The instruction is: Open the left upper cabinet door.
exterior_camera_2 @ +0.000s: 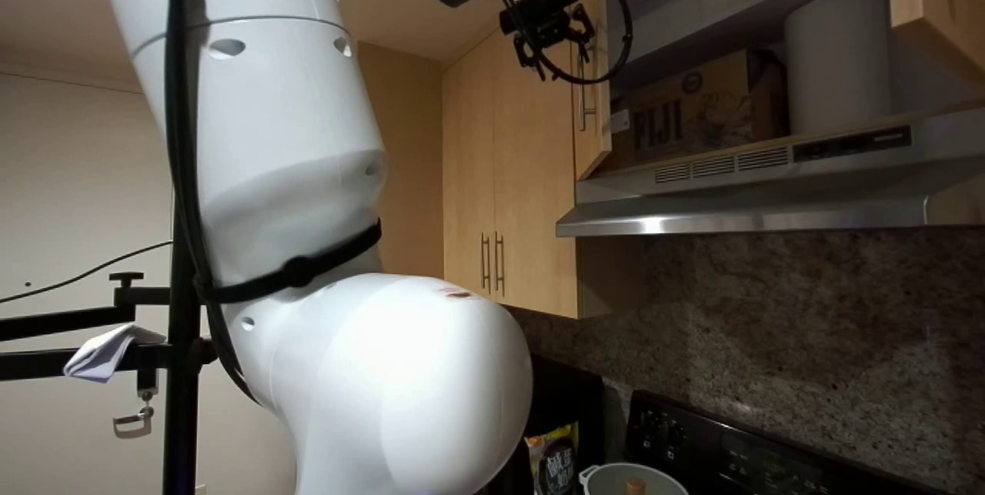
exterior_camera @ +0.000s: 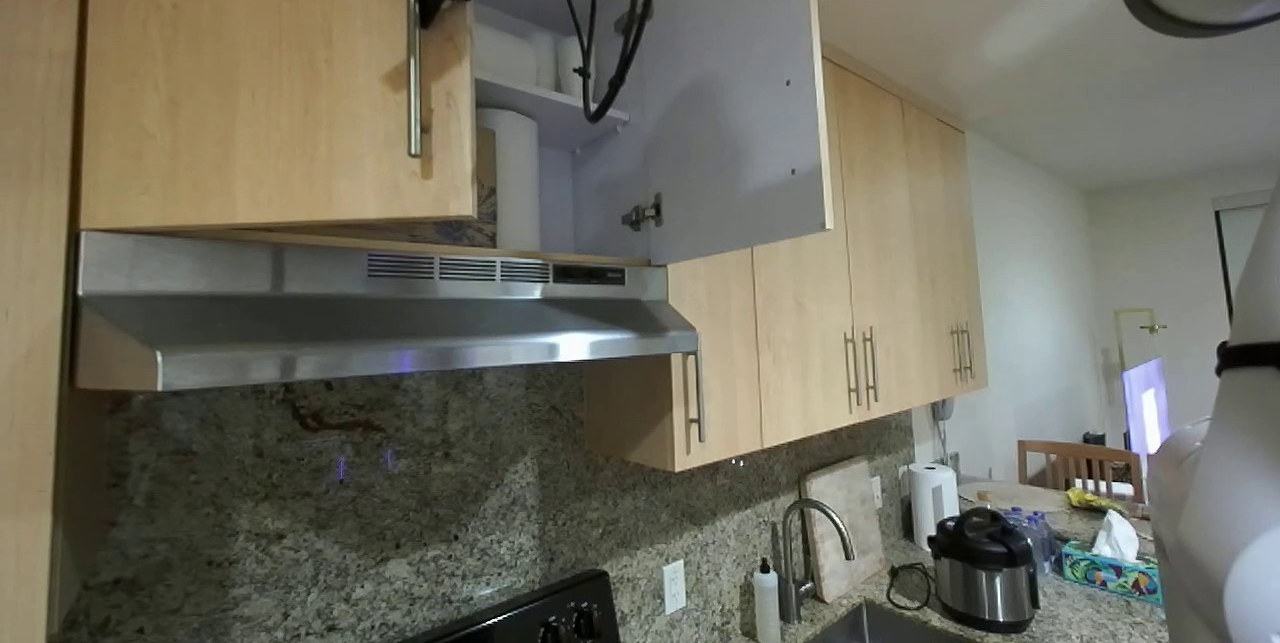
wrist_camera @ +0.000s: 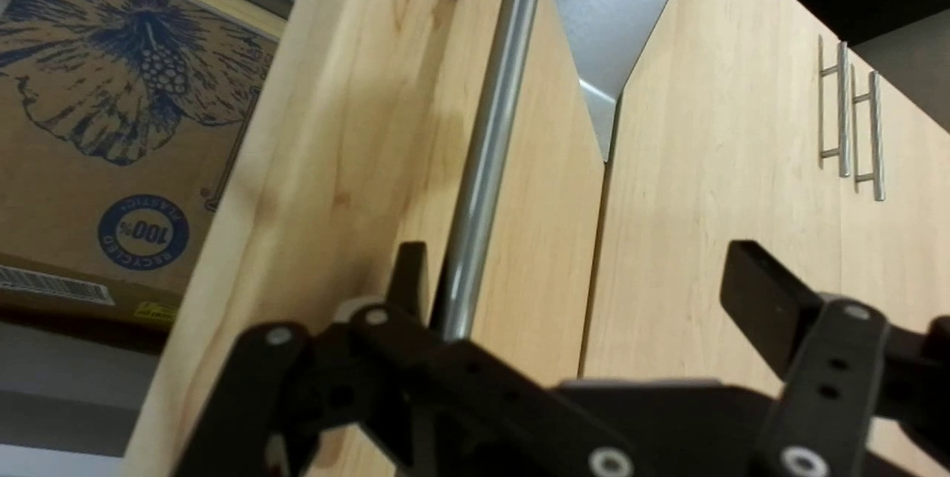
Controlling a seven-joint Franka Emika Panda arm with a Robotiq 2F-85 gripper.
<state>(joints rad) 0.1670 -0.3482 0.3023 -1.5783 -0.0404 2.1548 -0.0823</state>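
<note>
"Gripper (wrist_camera: 582,284) fingers (wrist_camera: 768,306) wide apart, bar handle (wrist_camera: 490,143) btwn 'em; can't tell if touching. Blk cable (exterior_camera: 600,116) hangs before the shelf (exterior_camera: 540,98) in an exterior view."

"L upper cab door (exterior_camera: 250,73)?"

"Above the hood (exterior_camera: 400,323), ajar, outer face out, handle edge angled outward. Handle's vert.; panel's long axis unclear, top cut off."

"Beyond?"

"Neighbor door (exterior_camera: 740,83) wide open; FIJI box (exterior_camera_2: 692,114) & white roll (exterior_camera_2: 839,64) inside."

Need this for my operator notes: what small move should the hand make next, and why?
I'd likely close the hand gently around the handle. In the wrist view, the handle appears to run between the open fingers, nearer one than the other; in an exterior view the left upper cabinet door is only partly open, so a hold should help the pull. Finger contact isn't clear.
</note>
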